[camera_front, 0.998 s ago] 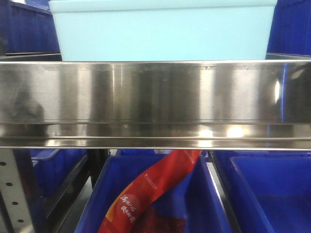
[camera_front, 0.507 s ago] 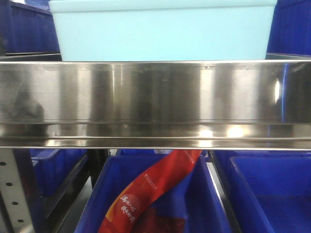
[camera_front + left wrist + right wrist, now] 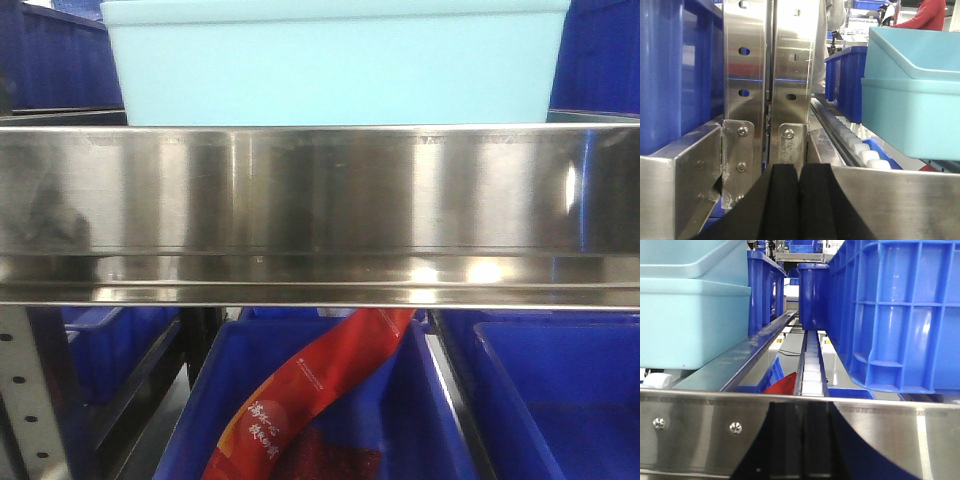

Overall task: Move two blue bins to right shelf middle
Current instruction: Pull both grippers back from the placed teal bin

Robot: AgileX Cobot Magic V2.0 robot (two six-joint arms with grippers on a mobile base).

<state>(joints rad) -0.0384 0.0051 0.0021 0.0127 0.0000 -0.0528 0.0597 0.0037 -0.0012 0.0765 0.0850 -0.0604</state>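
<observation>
Two pale turquoise blue bins sit nested on the right shelf's roller tier, just behind its shiny front rail (image 3: 320, 210). The front view shows only one bin wall (image 3: 335, 65). The left wrist view has the upper bin (image 3: 922, 47) inside the lower bin (image 3: 910, 120) at the right. In the right wrist view the lower bin (image 3: 690, 322) is at the left. My left gripper (image 3: 800, 200) is shut and empty, low in front of the rail, left of the bins. Dark against the rail, my right gripper (image 3: 802, 440) is shut and empty, right of the bins.
Dark blue ribbed crates (image 3: 900, 315) stand on the same tier beside the bins, with another (image 3: 670, 70) past the perforated uprights (image 3: 767, 75). A white roller track (image 3: 810, 365) runs backward. Below the rail lie blue crates (image 3: 330, 400) with a red packet (image 3: 310, 395).
</observation>
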